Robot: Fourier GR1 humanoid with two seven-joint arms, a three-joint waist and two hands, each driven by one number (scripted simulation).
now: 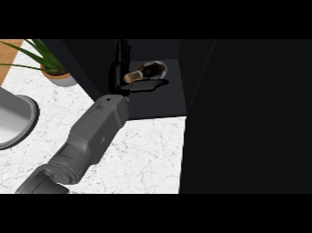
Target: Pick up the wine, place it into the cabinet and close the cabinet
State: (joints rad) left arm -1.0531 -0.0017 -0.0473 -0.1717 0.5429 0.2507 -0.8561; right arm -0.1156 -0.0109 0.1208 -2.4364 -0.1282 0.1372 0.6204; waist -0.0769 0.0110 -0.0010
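Observation:
The wine bottle (149,69) shows dark with a tan neck, inside the dark open cabinet (155,102). It tilts with its neck toward the lower left. My left hand (120,69) reaches into the cabinet on a grey forearm rising from the lower left. Its black fingers stretch out straight to the left of the bottle, and a dark part of the hand lies just beneath the bottle. The bottle's lower body is partly lost in shadow. My right hand does not show.
A large black cabinet door (259,118) fills the right side of the view. A potted green plant (54,68) stands at the back left. A big grey metal vessel (4,120) sits at the left edge on the white marble counter (145,154).

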